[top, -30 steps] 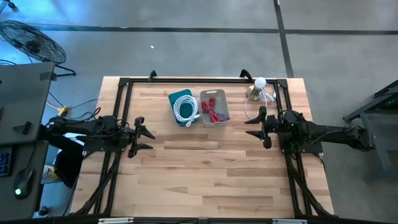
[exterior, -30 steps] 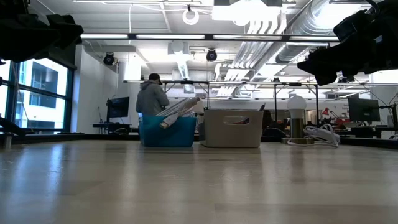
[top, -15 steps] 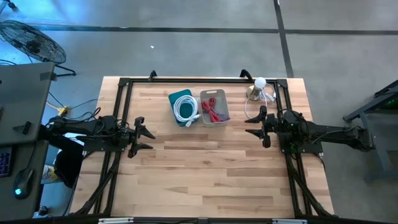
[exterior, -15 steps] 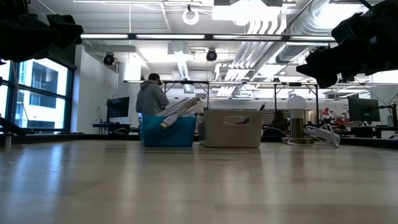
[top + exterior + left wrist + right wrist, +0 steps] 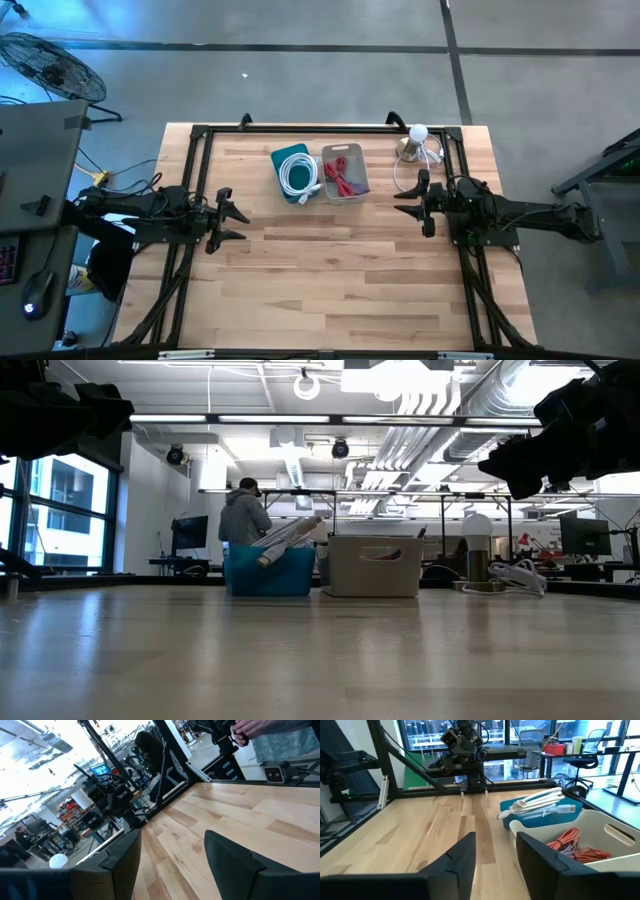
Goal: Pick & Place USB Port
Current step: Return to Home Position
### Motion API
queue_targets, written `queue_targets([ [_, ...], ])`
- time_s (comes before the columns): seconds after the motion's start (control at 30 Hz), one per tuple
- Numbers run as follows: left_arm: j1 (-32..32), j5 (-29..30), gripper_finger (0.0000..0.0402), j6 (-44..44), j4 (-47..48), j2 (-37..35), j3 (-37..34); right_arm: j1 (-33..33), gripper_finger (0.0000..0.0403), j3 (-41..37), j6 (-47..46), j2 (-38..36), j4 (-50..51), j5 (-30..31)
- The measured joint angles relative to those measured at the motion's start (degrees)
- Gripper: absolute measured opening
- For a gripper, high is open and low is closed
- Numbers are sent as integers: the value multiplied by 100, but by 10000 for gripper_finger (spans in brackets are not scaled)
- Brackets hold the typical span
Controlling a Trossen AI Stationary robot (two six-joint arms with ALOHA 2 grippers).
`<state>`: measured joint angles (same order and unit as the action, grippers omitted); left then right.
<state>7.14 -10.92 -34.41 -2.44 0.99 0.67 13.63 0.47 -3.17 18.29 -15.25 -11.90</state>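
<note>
here, coiled white cable [image 5: 298, 176] in blue bin [image 5: 285, 153]

Bright ceiling strip lights [image 5: 300, 420] cast sheen across the table [image 5: 320, 660]

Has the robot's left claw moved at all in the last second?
No. The left gripper hangs open at the same spot, equally far from the blue bin in the overhead view.

Wooden table [image 5: 330, 270] — blue bin [image 5: 286, 154], gray bin [image 5: 343, 148], lamp [image 5: 417, 134] near far edge
</note>
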Motion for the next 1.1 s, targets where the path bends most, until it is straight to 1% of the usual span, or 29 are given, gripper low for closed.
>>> queue_targets([
  [0.2, 0, 0, 214, 1, 1, 0, 0, -2, 97, 1, -78, 1, 123, 118],
  [0.3, 0, 0, 214, 1, -1, -1, 0, -2, 62, 1, -88, -1, 221, 246],
  [0.4, 0, 0, 214, 0, -1, 1, 0, -2, 16, 0, -68, 1, 238, 275],
  [0.43, 0, 0, 214, 0, 0, -1, 0, 0, 8, 0, -50, -1, 237, 297],
  [0.63, 0, 0, 214, 0, -2, -1, 0, -2, 2, 0, 52, 1, 314, 212],
  [0.8, 0, 0, 214, 0, 1, -1, 0, -4, 1, 0, 680, -1, 165, 192],
  [1.0, 0, 0, 214, 2, 1, -1, 0, -19, 1, 0, 474, -4, 317, 192],
  [1.1, 0, 0, 214, 2, 1, -1, 0, -95, 1, 2, 466, -154, 425, 207],
])
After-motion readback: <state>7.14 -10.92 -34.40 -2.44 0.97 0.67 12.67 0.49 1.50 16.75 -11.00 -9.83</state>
